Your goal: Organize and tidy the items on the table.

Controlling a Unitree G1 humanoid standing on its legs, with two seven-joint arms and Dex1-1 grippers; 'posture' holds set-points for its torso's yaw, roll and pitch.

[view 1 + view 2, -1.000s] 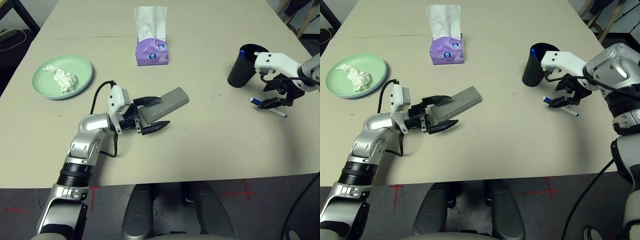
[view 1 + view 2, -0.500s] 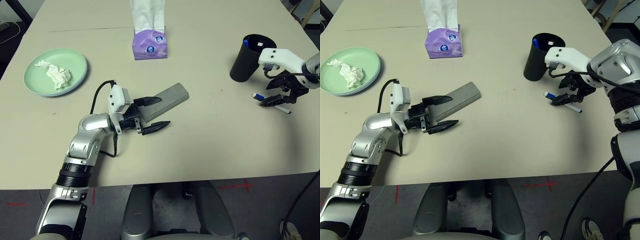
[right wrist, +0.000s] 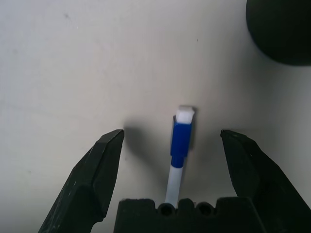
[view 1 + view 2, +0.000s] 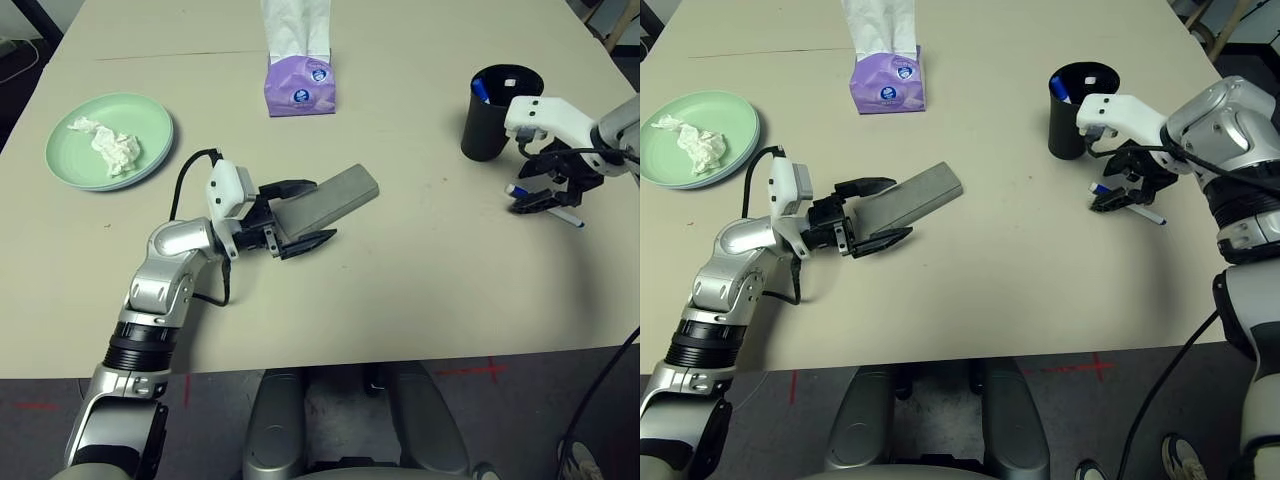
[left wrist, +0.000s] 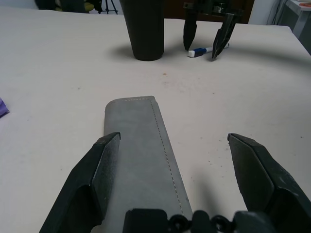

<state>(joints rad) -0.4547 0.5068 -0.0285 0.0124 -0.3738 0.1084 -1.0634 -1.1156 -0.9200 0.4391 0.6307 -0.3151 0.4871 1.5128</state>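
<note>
A grey glasses case [image 4: 340, 195] lies on the table [image 4: 420, 290] left of centre. My left gripper [image 4: 322, 210] is open and straddles its near end, one finger on each side. At the right, a white and blue pen [image 3: 179, 141] lies flat beside the black cup [image 4: 488, 130], which holds other pens. My right gripper [image 3: 172, 133] hovers open over this pen, its capped end between the fingers. A mint green plate [image 4: 108, 140] with crumpled white tissue [image 4: 105, 147] sits at the far left.
A purple tissue box [image 4: 300, 85] stands at the back centre, with a white tissue sticking up. The table's front edge runs just below my left forearm.
The head camera tilted, shifting the whole picture. My left gripper pulled back slightly along the case. My right gripper edged toward the cup end of the pen. Both stayed open.
</note>
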